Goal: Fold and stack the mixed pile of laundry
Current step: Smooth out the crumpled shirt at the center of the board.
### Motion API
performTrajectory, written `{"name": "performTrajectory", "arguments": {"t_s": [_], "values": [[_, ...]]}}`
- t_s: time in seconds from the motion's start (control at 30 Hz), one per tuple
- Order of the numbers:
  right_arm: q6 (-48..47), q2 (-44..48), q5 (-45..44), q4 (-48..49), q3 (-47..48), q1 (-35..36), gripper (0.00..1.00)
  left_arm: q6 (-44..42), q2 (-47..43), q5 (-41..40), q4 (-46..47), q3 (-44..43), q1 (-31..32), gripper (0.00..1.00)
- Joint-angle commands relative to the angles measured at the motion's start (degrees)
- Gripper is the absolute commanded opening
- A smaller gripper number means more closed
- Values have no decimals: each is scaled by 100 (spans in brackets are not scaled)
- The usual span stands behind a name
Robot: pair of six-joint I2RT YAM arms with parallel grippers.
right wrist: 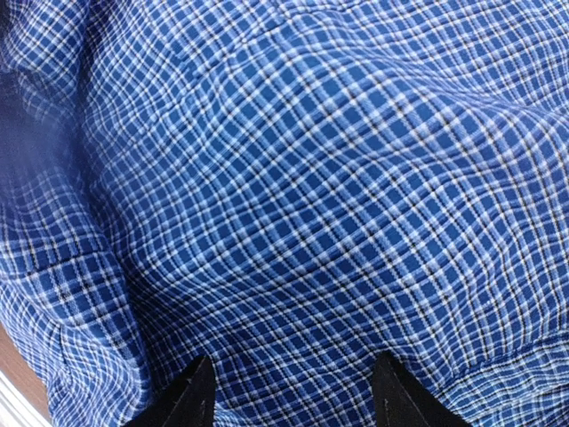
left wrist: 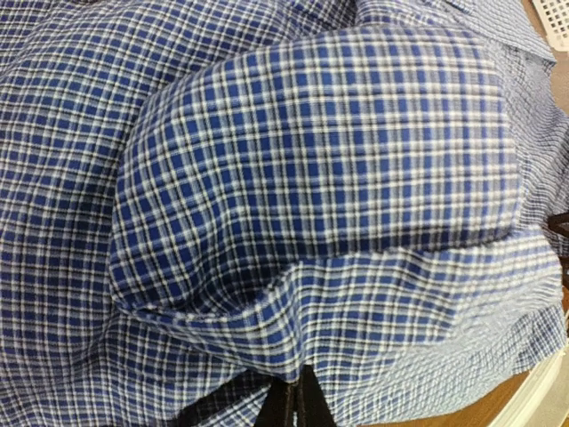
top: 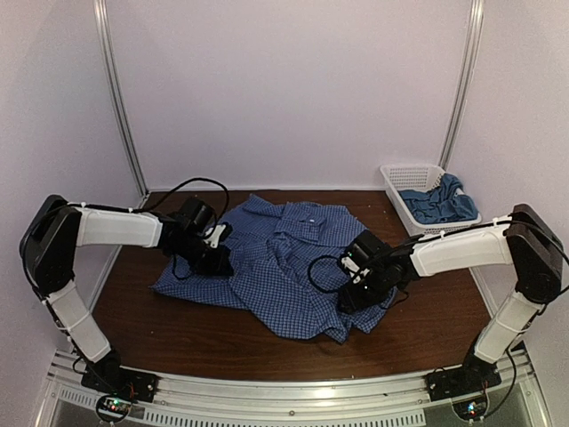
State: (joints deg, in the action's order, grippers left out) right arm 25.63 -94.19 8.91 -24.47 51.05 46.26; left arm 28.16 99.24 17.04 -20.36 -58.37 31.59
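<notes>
The blue-and-white checked shirt [top: 284,262] lies spread and rumpled on the brown table. It fills the left wrist view [left wrist: 311,178] and the right wrist view [right wrist: 293,205]. My left gripper [top: 220,258] is at the shirt's left side, shut on a fold of the checked cloth [left wrist: 296,391]. My right gripper [top: 351,294] is low over the shirt's right part, with its jaws part shut at the fabric [right wrist: 289,391]. The teal-blue t-shirt [top: 436,203] lies bunched in the white basket at the back right.
The white lattice basket [top: 400,200] stands at the back right corner. Bare brown table [top: 427,329] shows in front of and to the right of the shirt. White walls and metal rails enclose the table.
</notes>
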Motion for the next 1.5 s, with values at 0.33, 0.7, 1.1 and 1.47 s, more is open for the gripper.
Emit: {"name": "performTrajectory", "arguments": {"t_s": [0.33, 0.7, 1.1, 1.47], "values": [[-502, 174, -410, -377, -394, -909, 61, -638, -2635, -80, -1843, 227, -4, 0], [-638, 229, -573, -603, -226, -1373, 61, -1256, -2686, 1148, -1803, 285, 2528, 0], [-750, 6, -686, -608, 151, -1573, 61, -1077, -1954, 614, -651, -618, 1605, 52], [-920, -711, -641, -470, 863, -1629, 61, -726, -73, -936, -703, -1206, -354, 52]]}}
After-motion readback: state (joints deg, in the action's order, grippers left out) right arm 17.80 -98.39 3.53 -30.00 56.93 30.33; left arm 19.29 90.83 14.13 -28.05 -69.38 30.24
